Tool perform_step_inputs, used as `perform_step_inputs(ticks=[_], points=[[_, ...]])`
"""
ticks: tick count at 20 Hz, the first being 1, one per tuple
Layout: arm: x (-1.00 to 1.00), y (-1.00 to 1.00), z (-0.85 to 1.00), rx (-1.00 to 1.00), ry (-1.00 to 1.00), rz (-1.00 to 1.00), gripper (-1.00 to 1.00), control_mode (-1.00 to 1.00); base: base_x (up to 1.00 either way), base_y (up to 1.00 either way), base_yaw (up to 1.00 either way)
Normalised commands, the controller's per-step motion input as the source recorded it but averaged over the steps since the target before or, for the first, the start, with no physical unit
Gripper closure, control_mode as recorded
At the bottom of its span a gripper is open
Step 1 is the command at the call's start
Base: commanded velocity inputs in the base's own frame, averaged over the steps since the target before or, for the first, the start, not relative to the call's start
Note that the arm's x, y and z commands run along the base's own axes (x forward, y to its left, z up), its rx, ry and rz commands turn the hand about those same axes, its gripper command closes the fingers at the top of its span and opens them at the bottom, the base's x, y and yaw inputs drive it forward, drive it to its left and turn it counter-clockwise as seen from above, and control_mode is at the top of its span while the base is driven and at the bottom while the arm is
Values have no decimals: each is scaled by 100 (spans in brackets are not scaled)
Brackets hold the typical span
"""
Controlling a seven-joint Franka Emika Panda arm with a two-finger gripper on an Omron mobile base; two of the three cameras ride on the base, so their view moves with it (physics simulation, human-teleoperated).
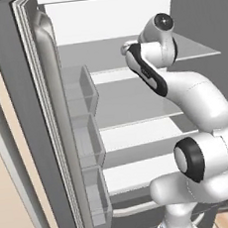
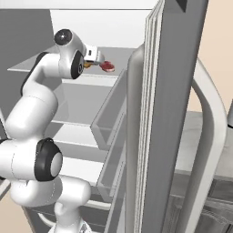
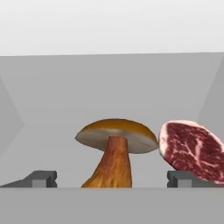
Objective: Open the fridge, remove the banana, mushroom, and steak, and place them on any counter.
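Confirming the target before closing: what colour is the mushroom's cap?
Tan-orange on top, pale beneath; the mushroom shows best in the hand view.

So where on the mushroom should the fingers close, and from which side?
Probably on the stem of the mushroom, head-on as the open gripper already faces it. It stands upright between the fingers; the cap overhangs, and the steak crowds one side.

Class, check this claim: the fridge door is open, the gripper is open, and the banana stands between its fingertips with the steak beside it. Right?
Not quite: it is the mushroom, not a banana, that stands between the fingertips of the open gripper. The hand view shows it. The rest holds: the fridge door is open, and the steak lies beside the mushroom.
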Motion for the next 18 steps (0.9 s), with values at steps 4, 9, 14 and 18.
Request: perform_step_inputs(ticks=[4,9,14,18], points=[[11,0,-14,0,0,0,-100,-100,0,0,0],[45,0,-6,0,0,0,-100,-100,0,0,0],[17,0,-10,0,1,0,-100,-100,0,0,0],[0,0,-14,0,3,0,100,-100,0,0,0]])
